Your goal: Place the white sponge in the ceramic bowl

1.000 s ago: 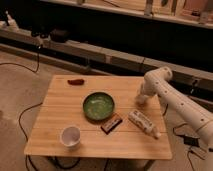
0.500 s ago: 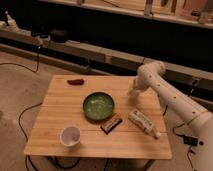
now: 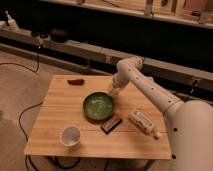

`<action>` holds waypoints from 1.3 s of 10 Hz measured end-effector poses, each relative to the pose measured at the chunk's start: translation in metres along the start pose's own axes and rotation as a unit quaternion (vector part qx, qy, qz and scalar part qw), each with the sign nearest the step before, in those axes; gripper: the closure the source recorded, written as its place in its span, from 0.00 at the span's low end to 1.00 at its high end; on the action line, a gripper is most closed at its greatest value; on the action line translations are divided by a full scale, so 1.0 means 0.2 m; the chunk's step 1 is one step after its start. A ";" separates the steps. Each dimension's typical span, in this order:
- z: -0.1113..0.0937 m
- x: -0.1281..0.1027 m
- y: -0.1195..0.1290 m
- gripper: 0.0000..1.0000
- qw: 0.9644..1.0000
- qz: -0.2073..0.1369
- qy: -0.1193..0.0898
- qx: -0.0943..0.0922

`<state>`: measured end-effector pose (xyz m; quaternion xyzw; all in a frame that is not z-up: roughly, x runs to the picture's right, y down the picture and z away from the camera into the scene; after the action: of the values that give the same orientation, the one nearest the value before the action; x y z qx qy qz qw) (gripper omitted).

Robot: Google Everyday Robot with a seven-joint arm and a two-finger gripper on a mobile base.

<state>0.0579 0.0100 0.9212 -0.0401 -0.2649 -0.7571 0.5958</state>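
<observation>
The green ceramic bowl sits in the middle of the wooden table. My gripper hangs at the end of the white arm that reaches in from the right. It is just above the bowl's far right rim. A small off-white pad, the white sponge, shows at its tip, and the gripper is shut on it. The inside of the bowl looks empty.
A white labelled bottle lies to the right of the bowl. A dark snack bar lies just in front of the bowl. A white cup stands at the front left. A small red-brown item lies at the back left. Cables run on the floor at the left.
The arm has swung left across the table, carrying the gripper from the table's right side to the bowl's far right rim. Nothing on the table has moved.
</observation>
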 end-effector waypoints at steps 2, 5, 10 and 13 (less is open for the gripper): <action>0.00 0.01 -0.16 0.94 0.998 -0.055 -0.008 -0.002; 0.09 -0.09 -0.35 0.77 0.993 -0.107 -0.045 0.008; 0.09 -0.14 -0.46 0.27 0.988 -0.134 -0.069 0.019; 0.10 -0.20 -0.49 0.20 0.985 -0.136 -0.105 0.025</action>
<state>-0.0256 0.0693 0.8882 -0.0680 -0.3474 -0.8161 0.4567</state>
